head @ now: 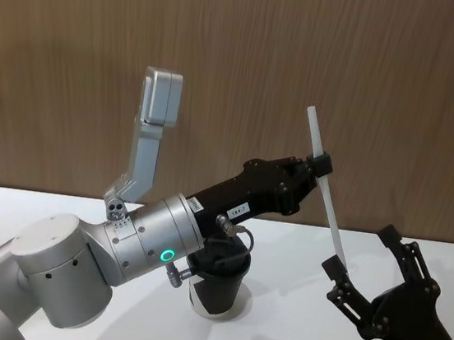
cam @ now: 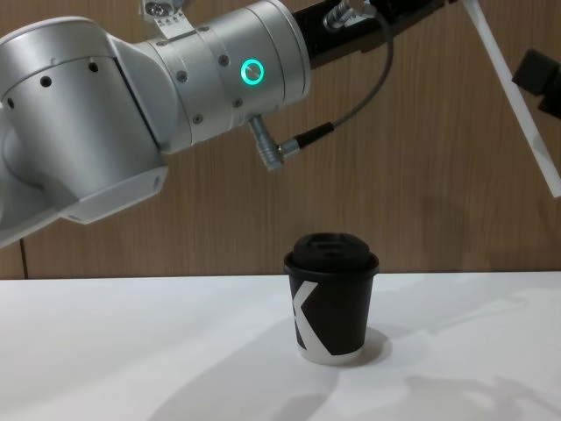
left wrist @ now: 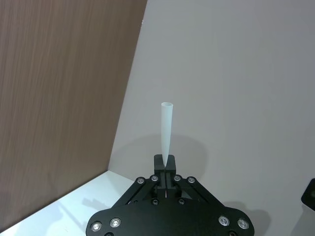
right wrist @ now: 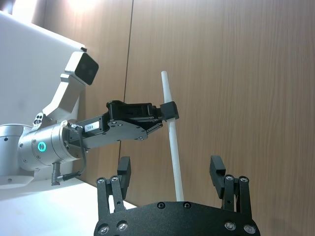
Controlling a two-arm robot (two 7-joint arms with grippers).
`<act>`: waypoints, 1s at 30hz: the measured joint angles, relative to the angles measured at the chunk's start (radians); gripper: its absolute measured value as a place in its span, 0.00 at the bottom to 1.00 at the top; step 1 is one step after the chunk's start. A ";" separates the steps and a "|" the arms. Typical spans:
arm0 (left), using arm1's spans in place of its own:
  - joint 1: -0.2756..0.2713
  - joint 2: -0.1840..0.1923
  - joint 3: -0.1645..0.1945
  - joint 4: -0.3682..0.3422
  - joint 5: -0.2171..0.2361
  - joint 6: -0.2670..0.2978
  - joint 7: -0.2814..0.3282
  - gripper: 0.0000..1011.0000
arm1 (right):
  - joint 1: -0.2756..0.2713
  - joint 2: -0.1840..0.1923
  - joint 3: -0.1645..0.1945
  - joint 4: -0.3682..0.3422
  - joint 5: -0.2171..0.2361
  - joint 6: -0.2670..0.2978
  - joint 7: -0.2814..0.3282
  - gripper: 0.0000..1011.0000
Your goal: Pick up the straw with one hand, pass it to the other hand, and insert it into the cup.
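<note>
The white straw (head: 328,207) stands tilted in the air, well above the table. My left gripper (head: 320,163), on the silver arm with the green ring, is shut on the straw's upper part. From the left wrist the straw (left wrist: 166,128) sticks out past the closed fingertips. My right gripper (head: 359,250) is open, and the straw's lower end (right wrist: 174,147) hangs between its spread fingers (right wrist: 124,169) without being clamped. The black cup (cam: 331,298) with the white K and domed lid stands on the table below the left arm, partly hidden behind it in the head view (head: 217,285).
The white table (cam: 131,351) runs up to a wood-panel wall (head: 390,57). The bulky left arm (cam: 175,88) crosses above the cup. A grey cable (cam: 351,114) loops under its wrist.
</note>
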 joint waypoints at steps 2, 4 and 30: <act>0.000 0.000 0.000 0.000 0.000 0.000 0.000 0.01 | 0.000 0.000 0.000 0.000 0.000 0.000 0.000 0.99; 0.000 0.000 0.000 0.000 0.000 0.000 0.000 0.01 | 0.000 0.000 0.000 0.000 0.000 0.000 0.000 0.99; 0.000 0.000 0.000 0.000 0.000 0.000 0.000 0.01 | 0.000 0.000 0.000 0.000 0.000 0.000 0.000 0.99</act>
